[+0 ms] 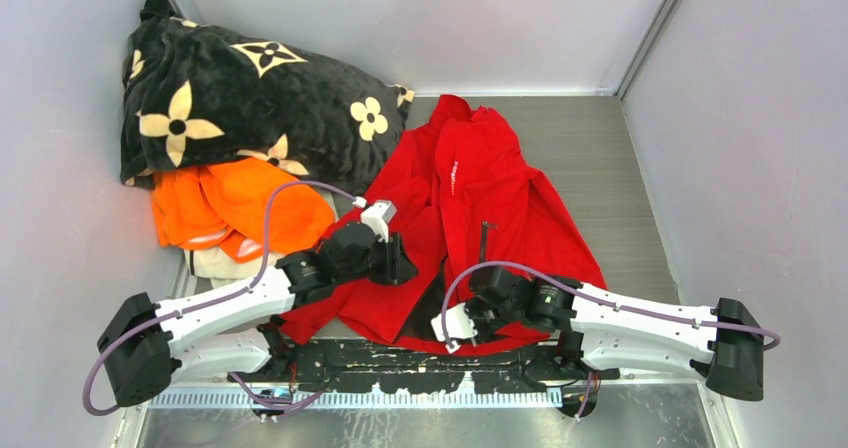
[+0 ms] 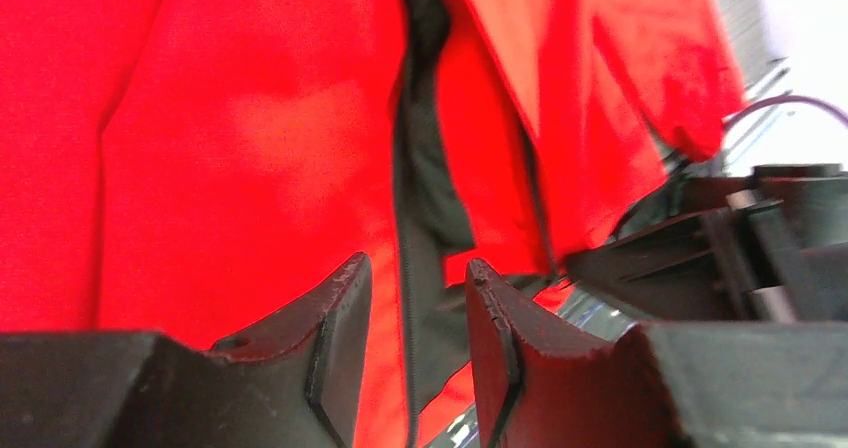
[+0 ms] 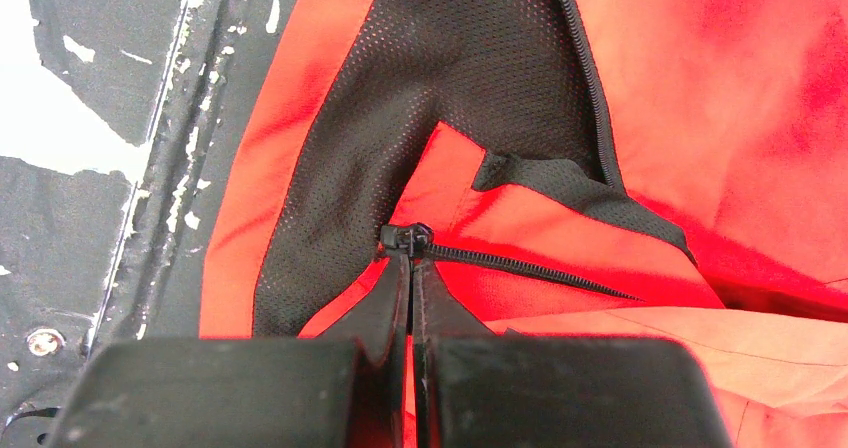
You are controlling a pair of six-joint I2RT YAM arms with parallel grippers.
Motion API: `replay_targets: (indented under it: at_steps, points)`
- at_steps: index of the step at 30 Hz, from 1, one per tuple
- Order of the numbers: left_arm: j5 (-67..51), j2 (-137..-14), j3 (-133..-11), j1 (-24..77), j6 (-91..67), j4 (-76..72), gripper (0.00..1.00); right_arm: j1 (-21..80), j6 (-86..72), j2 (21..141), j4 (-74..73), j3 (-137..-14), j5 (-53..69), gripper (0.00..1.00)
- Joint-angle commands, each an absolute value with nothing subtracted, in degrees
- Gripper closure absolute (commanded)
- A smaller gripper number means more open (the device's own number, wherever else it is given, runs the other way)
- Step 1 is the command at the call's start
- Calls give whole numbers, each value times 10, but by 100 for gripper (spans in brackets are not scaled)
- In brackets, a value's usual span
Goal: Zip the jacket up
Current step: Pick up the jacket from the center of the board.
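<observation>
The bright red jacket [image 1: 490,188] lies spread on the table with its front open, showing dark mesh lining [image 3: 400,98]. In the right wrist view, my right gripper [image 3: 410,265] is shut at the hem, its tips pinched on the black zip slider [image 3: 405,238]. A run of zip teeth [image 3: 520,265] leads off to the right. My left gripper [image 2: 415,268] is open over the red cloth [image 2: 250,148]. The dark zip edge [image 2: 407,218] runs between its fingers without being pinched. From above, the left gripper [image 1: 400,266] and right gripper [image 1: 472,313] sit close together at the jacket's lower front.
A black flower-patterned blanket [image 1: 250,98] is piled at the back left, with an orange garment [image 1: 230,208] under its near side. A worn black mat [image 1: 400,353] lines the near edge. Grey walls close in the wood-grain table [image 1: 600,148] on three sides.
</observation>
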State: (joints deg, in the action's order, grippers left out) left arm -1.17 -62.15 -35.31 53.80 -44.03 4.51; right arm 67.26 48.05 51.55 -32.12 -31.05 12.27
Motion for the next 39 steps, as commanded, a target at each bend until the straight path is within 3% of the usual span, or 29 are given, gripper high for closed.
replay_targets:
  at_steps: [1, 10, 18, 29, 39]
  points:
    - [41, -588, -376, 556, -396, 177, 59, 669, 475, 507, -309, -316, 133, 99]
    - [114, -584, -441, 628, -442, 375, 57, 667, 473, 507, -313, -316, 134, 99]
    - [233, -680, -528, 705, -530, 502, 55, 662, 471, 507, -317, -317, 134, 99]
    - [189, -795, -575, 726, -538, 454, 54, 660, 470, 499, -317, -314, 137, 99]
    - [111, -648, -418, 726, -473, 304, 54, 658, 467, 484, -320, -306, 138, 99]
